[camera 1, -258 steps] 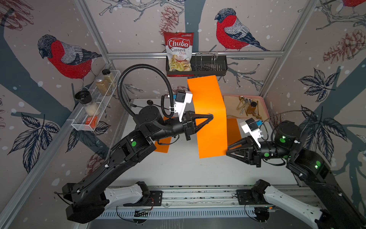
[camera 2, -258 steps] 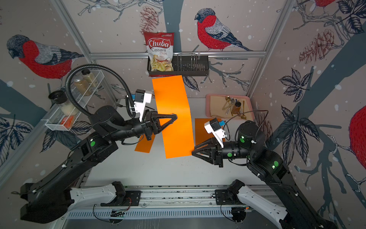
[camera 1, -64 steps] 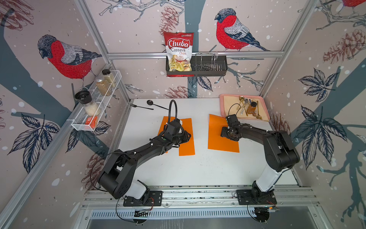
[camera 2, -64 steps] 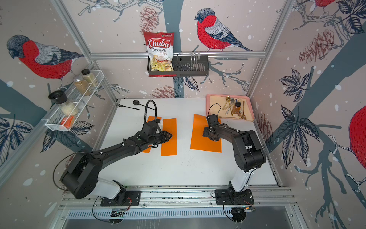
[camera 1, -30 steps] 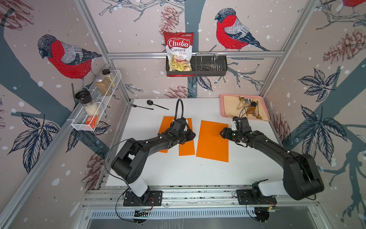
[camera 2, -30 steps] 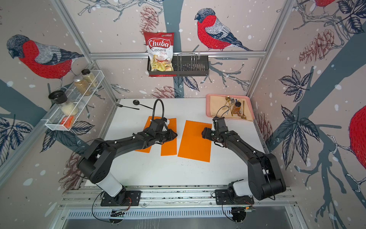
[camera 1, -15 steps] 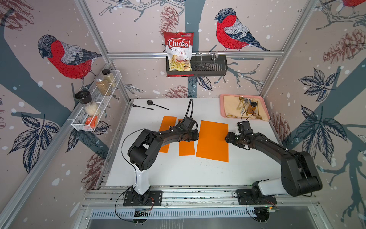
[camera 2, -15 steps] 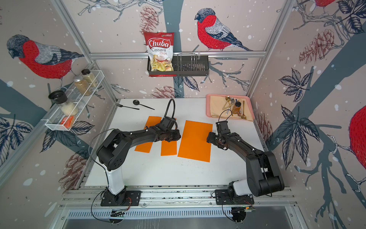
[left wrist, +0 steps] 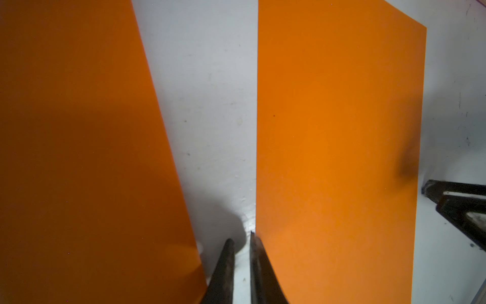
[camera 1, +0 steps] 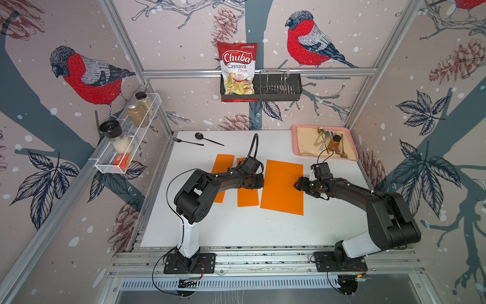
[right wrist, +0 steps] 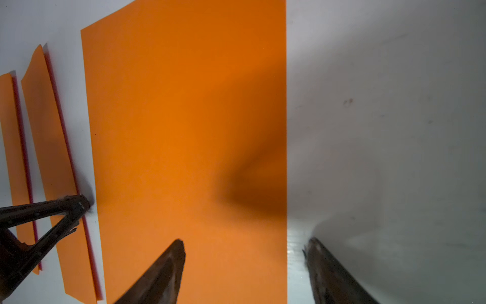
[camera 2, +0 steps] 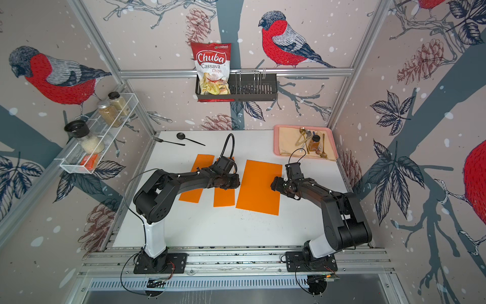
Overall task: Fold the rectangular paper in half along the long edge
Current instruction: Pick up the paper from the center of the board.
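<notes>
Pre-fold stage, I'd say: the orange paper [camera 1: 282,187] lies flat and unfolded on the surface [camera 1: 236,226]. The left gripper [left wrist: 240,238] is pinched nearly closed on nothing, tips at one long edge; the right gripper [right wrist: 246,242] gapes wide astride the opposite one. Next up, probably: pinch that edge and carry it across.

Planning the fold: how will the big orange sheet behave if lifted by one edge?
Probably floppy and light: the big orange sheet lies thin and flat on the table. Likely to slide when pushed; that surface looks smooth. The open right gripper astride its edge might nudge it.
</notes>
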You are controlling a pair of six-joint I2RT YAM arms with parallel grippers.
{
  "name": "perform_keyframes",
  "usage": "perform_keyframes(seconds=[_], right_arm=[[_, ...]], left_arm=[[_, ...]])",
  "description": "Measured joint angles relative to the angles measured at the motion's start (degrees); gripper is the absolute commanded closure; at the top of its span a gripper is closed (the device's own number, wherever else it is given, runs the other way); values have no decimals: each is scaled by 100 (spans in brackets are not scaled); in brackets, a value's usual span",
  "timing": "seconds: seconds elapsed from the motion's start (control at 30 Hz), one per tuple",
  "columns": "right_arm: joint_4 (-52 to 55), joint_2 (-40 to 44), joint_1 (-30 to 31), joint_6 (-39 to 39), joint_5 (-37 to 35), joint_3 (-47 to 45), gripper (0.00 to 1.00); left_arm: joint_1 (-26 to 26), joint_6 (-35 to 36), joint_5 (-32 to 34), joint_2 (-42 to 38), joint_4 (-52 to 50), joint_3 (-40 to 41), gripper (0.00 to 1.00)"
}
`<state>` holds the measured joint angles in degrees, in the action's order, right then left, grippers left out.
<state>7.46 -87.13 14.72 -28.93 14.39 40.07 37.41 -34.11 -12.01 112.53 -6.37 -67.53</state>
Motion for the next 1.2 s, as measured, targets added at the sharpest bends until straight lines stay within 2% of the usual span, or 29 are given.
perform_keyframes(seconds=[0.57,1.2], right_arm=[[-999,-297,-59,-92,490,-129,25],[-1335,-483,17,-122,949,-81,26]], left_arm=[[120,-20,-142,63,463,153,87],[275,-109,-146,0,850,407,88]])
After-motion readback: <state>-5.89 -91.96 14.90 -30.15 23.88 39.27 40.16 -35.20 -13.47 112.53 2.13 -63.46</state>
